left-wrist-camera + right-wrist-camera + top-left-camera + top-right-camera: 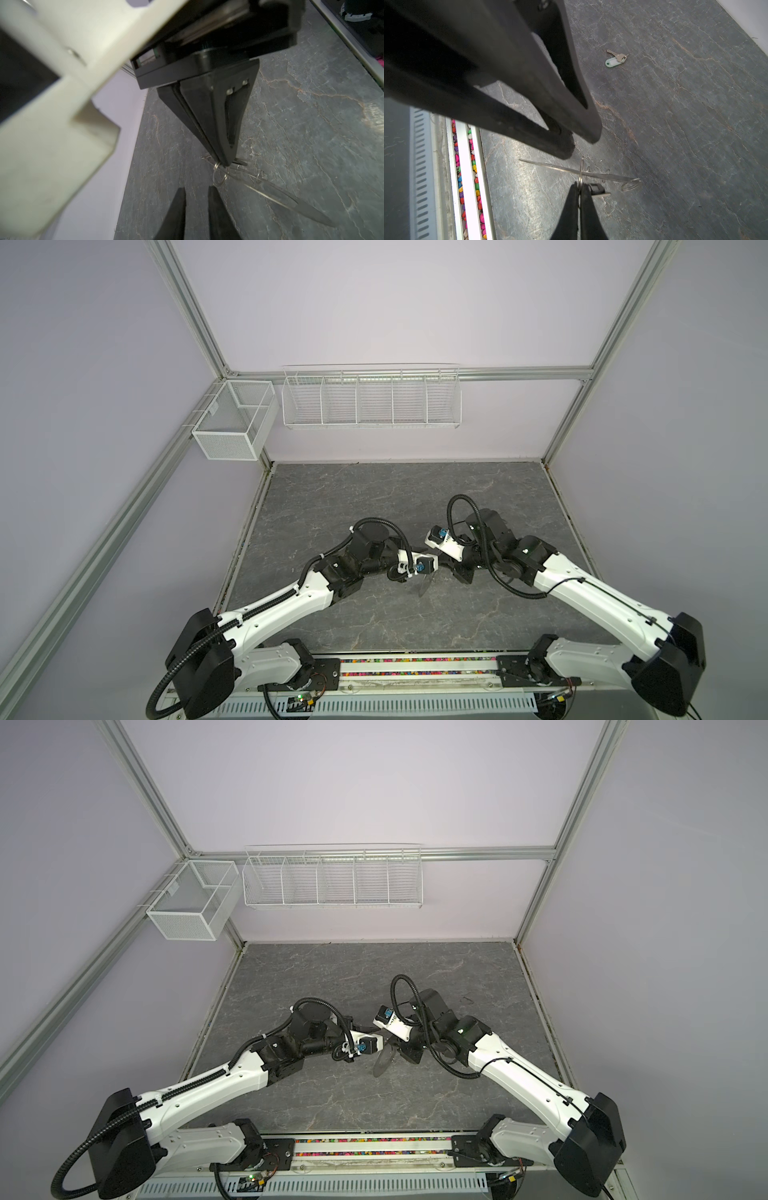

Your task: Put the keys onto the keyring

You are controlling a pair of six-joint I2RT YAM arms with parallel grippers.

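Now, one keyring [424,585], one black-tagged key [598,189] in clamped right gripper [580,188], one white-tagged key [615,59] apart, left gripper [197,188] slightly parted.

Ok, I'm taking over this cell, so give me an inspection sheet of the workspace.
Surface: dark marbled table.
Job's things: keyring on edge between the arms; white-tagged key loose on the table; black tag beside the right end effector.
Clutter: nothing seen.
End effectors: right one shut on a small wire ring at the keyring; left end effector open, holding nothing.
Cables: black hoses looped along both arms.
Surroundings: wire baskets on the back wall; coloured pebbles along the front rail.
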